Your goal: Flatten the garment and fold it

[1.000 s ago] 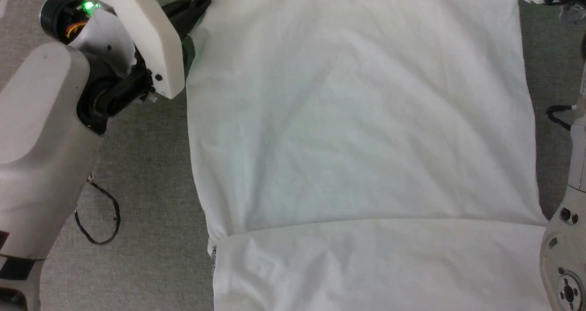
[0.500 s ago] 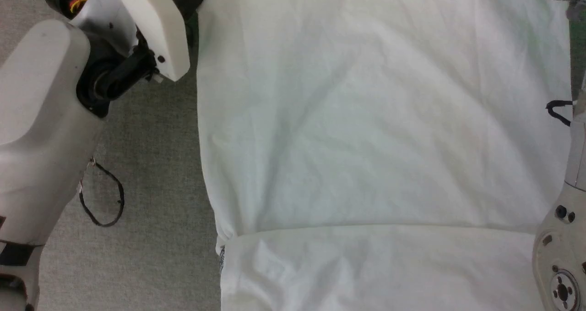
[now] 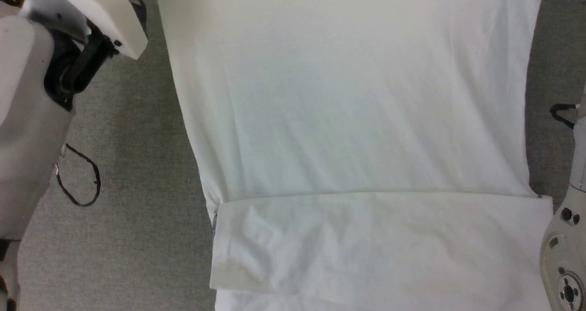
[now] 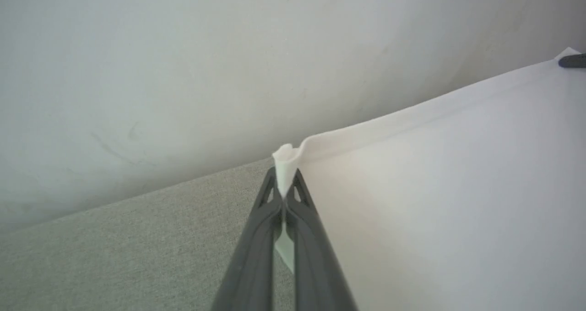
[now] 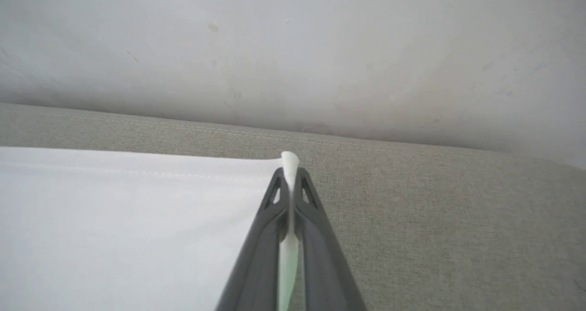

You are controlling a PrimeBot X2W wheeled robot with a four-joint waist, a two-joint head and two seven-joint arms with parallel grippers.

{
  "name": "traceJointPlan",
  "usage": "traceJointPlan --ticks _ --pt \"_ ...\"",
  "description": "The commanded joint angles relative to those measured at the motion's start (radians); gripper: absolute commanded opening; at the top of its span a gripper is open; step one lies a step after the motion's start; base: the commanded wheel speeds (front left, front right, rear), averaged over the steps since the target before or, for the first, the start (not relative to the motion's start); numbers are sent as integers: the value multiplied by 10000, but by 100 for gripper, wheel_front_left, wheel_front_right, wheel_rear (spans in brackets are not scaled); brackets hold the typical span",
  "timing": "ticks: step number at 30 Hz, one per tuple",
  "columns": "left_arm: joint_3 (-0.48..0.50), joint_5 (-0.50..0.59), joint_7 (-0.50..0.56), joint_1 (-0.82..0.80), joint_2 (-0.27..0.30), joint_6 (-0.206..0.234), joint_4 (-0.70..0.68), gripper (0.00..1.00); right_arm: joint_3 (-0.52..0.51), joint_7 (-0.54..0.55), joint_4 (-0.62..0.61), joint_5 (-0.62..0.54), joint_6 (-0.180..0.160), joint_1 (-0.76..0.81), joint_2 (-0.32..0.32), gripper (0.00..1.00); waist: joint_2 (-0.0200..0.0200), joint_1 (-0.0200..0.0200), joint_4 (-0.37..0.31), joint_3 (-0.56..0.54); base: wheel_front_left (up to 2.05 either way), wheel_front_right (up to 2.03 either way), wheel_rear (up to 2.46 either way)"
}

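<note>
Left gripper (image 4: 284,182): clamped on one corner of the shirt (image 3: 348,118), with a tuft of white cloth poking out past the fingertips.
Right gripper (image 5: 290,176): pinching the opposite corner along the same stitched edge. A second ago it stood wide open, so this grip is new.
Change: the diagonal wrinkles that crossed the shirt a second ago are gone, and the cloth is now stretched smooth between the two grips.
Meaning: both corners look secured and the flattening seems nearly done, so the held edge is ready to carry over for a fold.
Shirt: it runs from the pinched edge back toward the robot, with a folded band across its near end.
Grey fabric surface (image 3: 137,187): the pinched corners sit near its far edge, below the pale wall (image 5: 293,50).
</note>
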Motion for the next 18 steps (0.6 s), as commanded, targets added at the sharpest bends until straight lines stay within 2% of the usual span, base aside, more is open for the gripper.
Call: traceJointPlan --ticks 1,9,15,18 --pt "190 178 -458 -222 141 166 138 0 1 -364 73 164 -7 -25 -179 0 -1 -1 -241 -562 0 0 0" --pt "289 469 -1490 -24 303 233 254 0 314 -1370 157 914 -7 352 -612 0 -1 -1 -354 -1467 0 0 0" --pt "82 633 -2095 633 482 156 -351 0 947 -1831 -292 1821 -7 1160 -1037 0 -1 -1 -321 -2101 0 0 0" --pt "-167 890 -2487 1341 688 180 -918 0 1268 -2094 -868 2510 -7 2041 -1342 0 -1 -1 -269 -2586 0 0 0"
